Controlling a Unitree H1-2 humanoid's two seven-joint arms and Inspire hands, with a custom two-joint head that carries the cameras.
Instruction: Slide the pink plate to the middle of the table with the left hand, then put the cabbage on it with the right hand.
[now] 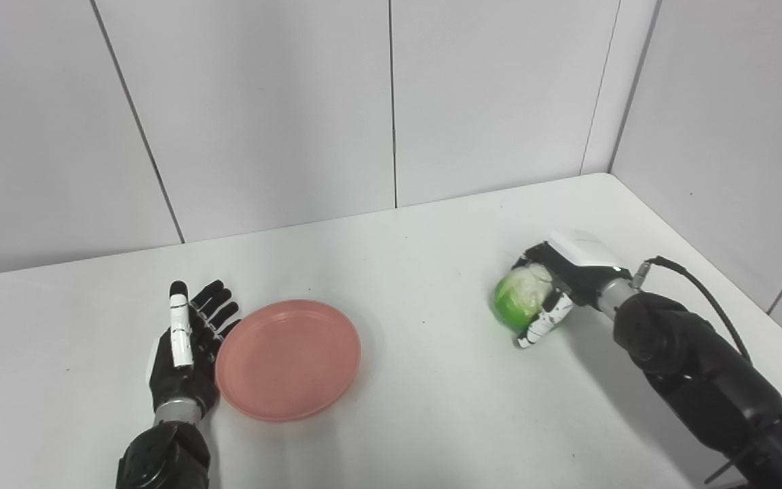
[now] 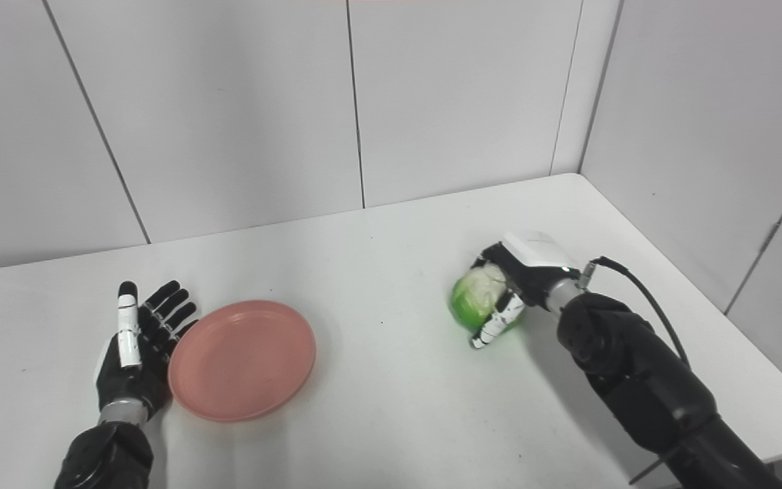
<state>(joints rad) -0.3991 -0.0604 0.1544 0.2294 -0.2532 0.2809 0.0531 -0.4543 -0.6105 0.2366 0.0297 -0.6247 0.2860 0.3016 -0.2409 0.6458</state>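
Note:
A round pink plate [image 1: 288,358] lies flat on the white table [image 1: 404,272], left of the middle. My left hand [image 1: 186,346] is open with fingers straight, its edge resting against the plate's left rim. A green and whitish cabbage [image 1: 521,297] sits at the right side of the table. My right hand [image 1: 557,285] is wrapped around it from the right, fingers closed on it. I cannot tell whether the cabbage is touching the table. In the right eye view the plate [image 2: 241,360] and cabbage [image 2: 476,299] appear shifted left.
White wall panels [image 1: 391,102] stand close behind the table and along its right side. The table's rounded far right corner [image 1: 601,178] is just behind the right hand. A black cable [image 1: 696,285] loops from the right wrist.

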